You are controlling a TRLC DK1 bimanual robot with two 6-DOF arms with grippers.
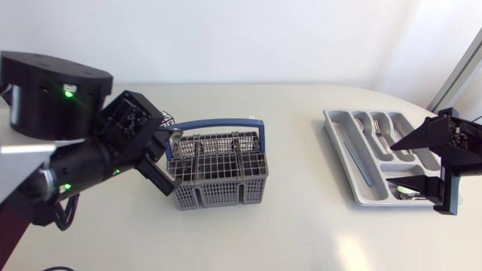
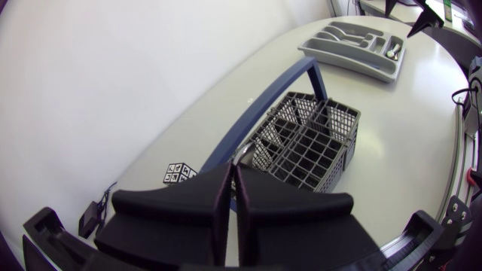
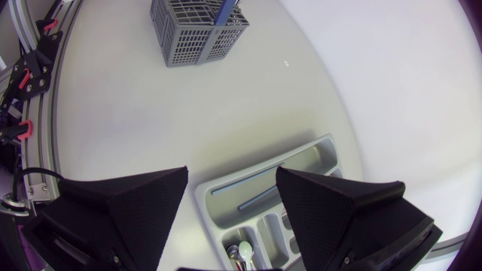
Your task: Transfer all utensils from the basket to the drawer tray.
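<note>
My left pincer (image 2: pixel 233 172) is closing narrowly on a silver utensil (image 2: pixel 242 153) at the left end of the basket (image 1: pixel 218 169). Well to the basket's right, my right pincer (image 3: pixel 232 173) is hanging wide over the drawer tray (image 1: pixel 354 175), where cutlery (image 1: pixel 407 193) is lying.

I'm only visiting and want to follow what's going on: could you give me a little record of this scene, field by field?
Basket: grey mesh basket with a blue handle, mid-table
Tray: grey drawer tray to the right, with several utensils in it, among them a spoon
Left gripper: at the basket's left end, apparently shut on a silver utensil
Right gripper: open, above the tray
Left in the basket: hard to tell through the mesh
</note>
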